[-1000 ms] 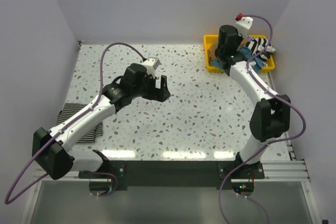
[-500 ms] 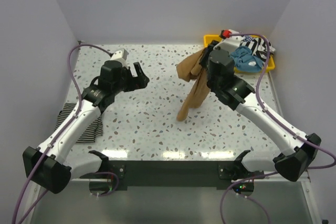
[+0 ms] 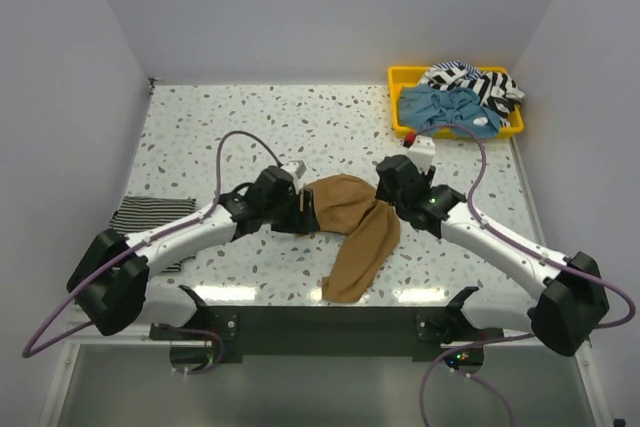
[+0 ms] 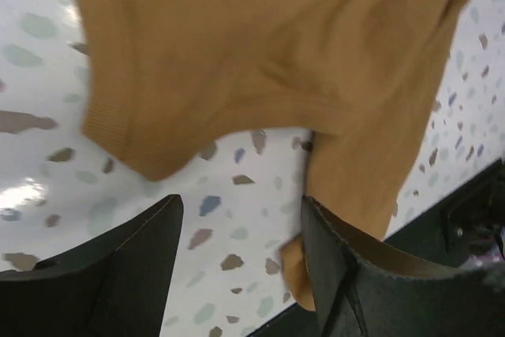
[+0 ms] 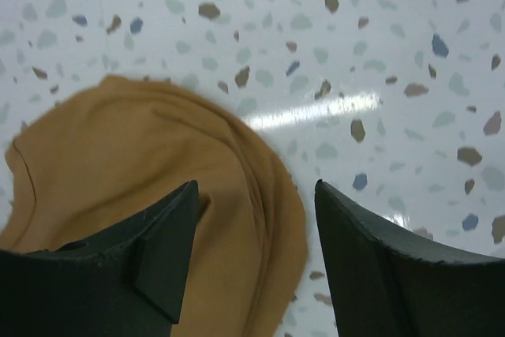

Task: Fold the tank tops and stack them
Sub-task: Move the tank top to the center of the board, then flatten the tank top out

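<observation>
Rumpled tan-brown tank top (image 3: 355,232) lies flat, near-left of the yellow tray (image 3: 394,99); left gripper (image 4: 241,204) and right gripper (image 5: 256,187) gape, empty; one blue top (image 3: 450,107), two striped tops (image 3: 140,217)

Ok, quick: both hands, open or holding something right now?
Left hand: open, empty, at the soft tan-brown cloth tank top.
Right hand: open, empty, above it.

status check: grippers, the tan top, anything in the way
Both open: left gripper and right gripper, low over the tan top. It lies crumpled on the table, unfolded, unheld. The striped top and yellow tray are well off to the sides.
</observation>
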